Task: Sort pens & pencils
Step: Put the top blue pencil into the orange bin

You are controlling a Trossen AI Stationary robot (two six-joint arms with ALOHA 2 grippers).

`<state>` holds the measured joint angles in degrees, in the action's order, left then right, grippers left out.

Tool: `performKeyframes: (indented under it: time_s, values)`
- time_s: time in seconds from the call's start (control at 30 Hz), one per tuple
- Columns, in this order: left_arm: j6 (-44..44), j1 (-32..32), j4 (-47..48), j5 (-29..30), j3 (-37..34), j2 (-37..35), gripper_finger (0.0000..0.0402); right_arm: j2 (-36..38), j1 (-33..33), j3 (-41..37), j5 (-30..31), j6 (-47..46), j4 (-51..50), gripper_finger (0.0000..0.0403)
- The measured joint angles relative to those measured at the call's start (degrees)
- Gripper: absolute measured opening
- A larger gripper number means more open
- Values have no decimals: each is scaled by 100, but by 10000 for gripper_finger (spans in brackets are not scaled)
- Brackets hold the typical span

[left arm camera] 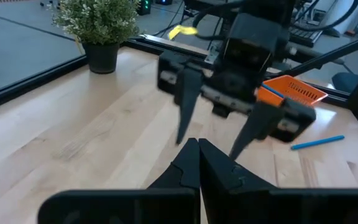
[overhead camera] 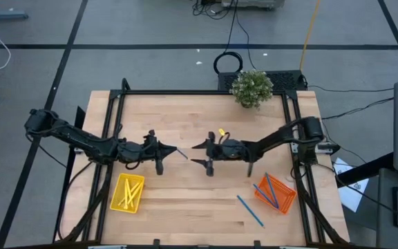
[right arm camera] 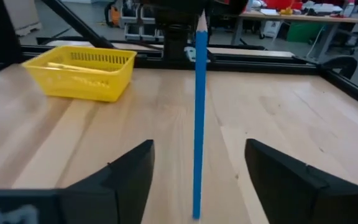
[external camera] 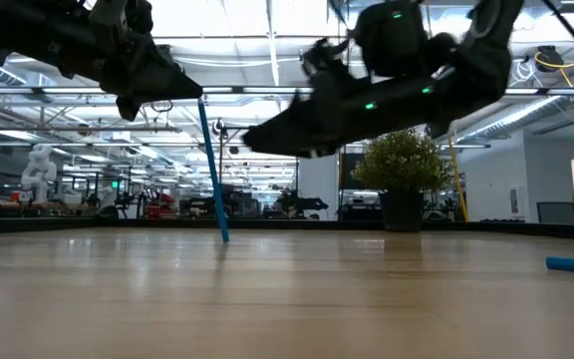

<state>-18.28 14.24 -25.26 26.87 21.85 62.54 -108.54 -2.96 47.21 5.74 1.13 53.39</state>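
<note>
Two end effectors: your left end effector (overhead camera: 172, 149) and right end effector (overhead camera: 197, 153) face each other over mid-desk (overhead camera: 185, 200).
Left state: clamped shut on a blue pencil (external camera: 213, 170), gripped at its top end.
Right state: fingers spread open, tips still short of that pencil, not touching it.
Only in low view: the pencil's lower tip reaches down to the wood.
Only in right wrist view: the pencil (right arm camera: 198, 115) stands centred ahead of the gap between the fingers (right arm camera: 114, 177).
Pencil axis: near upright, leaning slightly, top end in the left grip.
Other pencils: one loose on the desk (overhead camera: 250, 210), lying diagonally; more in the orange basket (overhead camera: 276, 193).
Pens: yellow ones (overhead camera: 129, 191) lie in the yellow basket (overhead camera: 116, 197).
Hard to make out: from above the held pencil shows only as a short blue stub.
Cut off: you can't count the basket contents.
</note>
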Motion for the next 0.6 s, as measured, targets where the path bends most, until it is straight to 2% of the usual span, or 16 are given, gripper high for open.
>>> performKeyframes:
  time_s: [0.13,0.27,0.53,0.6]
  values:
    - [0,0,4,0,0,0,0,-495,101,548,9,120,12,256]
    - [2,0,15,0,0,0,0,-829,183,918,11,88,3,257]
    - [4,0,37,0,0,0,0,-1040,184,1055,-19,-177,-12,254]
    - [4,0,43,0,0,0,0,-1044,181,1055,-258,-300,-10,254]
